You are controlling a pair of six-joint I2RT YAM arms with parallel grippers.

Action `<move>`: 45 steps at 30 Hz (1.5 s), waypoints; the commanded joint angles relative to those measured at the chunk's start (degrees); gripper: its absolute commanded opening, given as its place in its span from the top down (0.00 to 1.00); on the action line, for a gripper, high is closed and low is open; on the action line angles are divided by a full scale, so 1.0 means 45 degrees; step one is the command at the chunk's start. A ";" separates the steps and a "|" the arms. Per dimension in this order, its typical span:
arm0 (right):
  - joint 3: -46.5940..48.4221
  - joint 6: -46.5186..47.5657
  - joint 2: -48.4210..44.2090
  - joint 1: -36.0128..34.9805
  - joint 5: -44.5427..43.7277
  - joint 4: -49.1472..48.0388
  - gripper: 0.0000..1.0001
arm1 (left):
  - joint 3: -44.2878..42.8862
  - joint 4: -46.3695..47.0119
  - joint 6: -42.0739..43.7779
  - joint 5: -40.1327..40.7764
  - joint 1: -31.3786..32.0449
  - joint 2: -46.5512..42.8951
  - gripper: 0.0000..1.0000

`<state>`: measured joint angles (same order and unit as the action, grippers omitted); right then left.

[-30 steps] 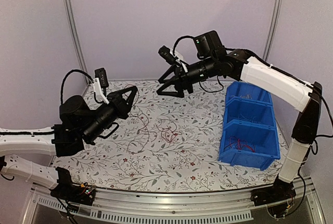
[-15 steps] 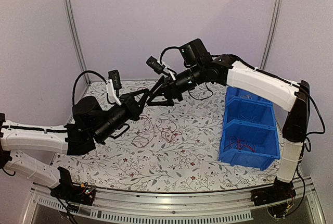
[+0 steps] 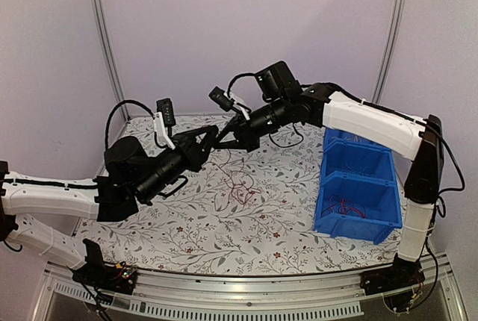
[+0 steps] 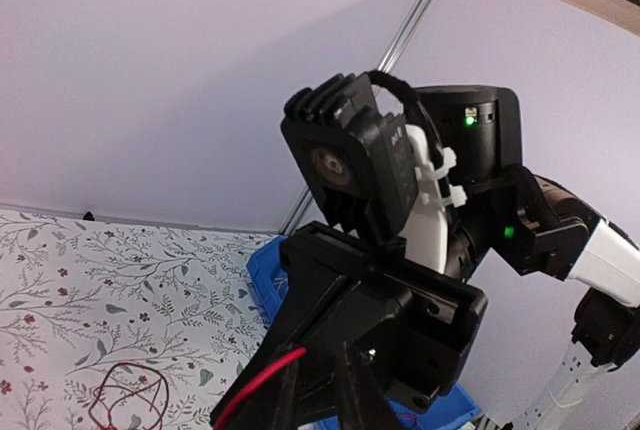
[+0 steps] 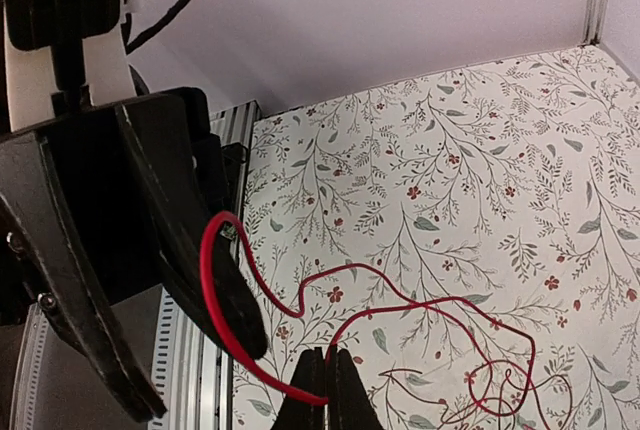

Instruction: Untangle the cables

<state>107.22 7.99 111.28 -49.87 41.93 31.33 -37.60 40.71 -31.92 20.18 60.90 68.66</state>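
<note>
My right pincer (image 5: 327,365) clamps one red strand of the cables (image 3: 239,189), whose clump lies left of the blue bins (image 3: 357,225), well inside the table (image 3: 299,250) edges. My left pincer (image 3: 211,136) is slightly open.

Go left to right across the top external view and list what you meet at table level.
left arm's white link → cables → blue bin → right arm's upright link
</note>
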 commanded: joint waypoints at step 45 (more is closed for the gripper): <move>-1.0656 0.7391 -1.4948 0.6364 -0.7717 0.5816 1.00 | 0.1110 -0.1950 -0.1297 0.0069 -0.2317 0.2459 0.44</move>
<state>63.83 39.22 44.84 -21.67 14.15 53.39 -32.34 32.10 -36.62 20.82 51.20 79.11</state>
